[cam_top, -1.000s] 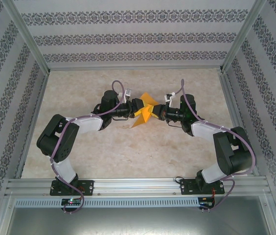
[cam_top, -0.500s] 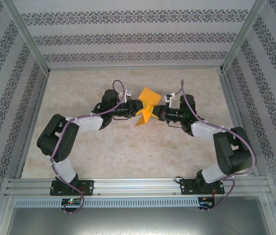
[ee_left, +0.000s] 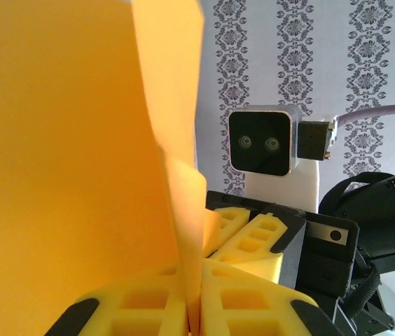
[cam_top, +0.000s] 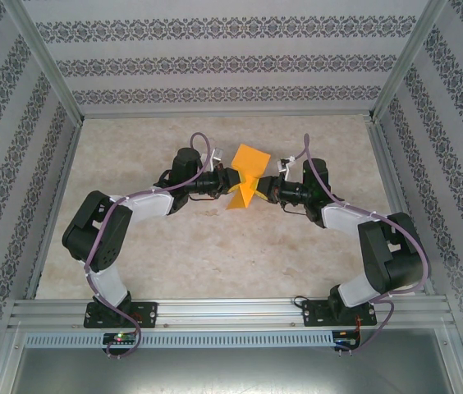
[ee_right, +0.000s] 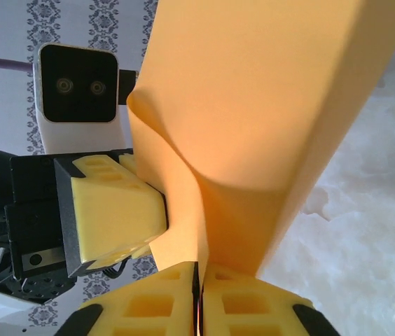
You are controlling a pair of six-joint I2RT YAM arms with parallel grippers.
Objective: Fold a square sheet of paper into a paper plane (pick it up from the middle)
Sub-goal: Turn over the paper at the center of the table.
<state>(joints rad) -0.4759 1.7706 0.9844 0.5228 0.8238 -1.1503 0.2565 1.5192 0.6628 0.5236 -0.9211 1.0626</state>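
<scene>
The thin, creased orange paper [cam_top: 248, 162], cut off in wrist views, was pinched by the left end effector [ee_left: 194, 302] and the right end effector [ee_right: 199, 297].

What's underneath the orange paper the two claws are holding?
Marbled tabletop shows around the folded orange paper, pinched between the left claw and right claw. The patch directly beneath is covered by the paper.

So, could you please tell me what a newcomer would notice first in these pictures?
The bright orange paper stands creased over the middle of the table, pinched between the left hand and the right hand. Close up in the left wrist view, yellow fingers clamp it.
</scene>
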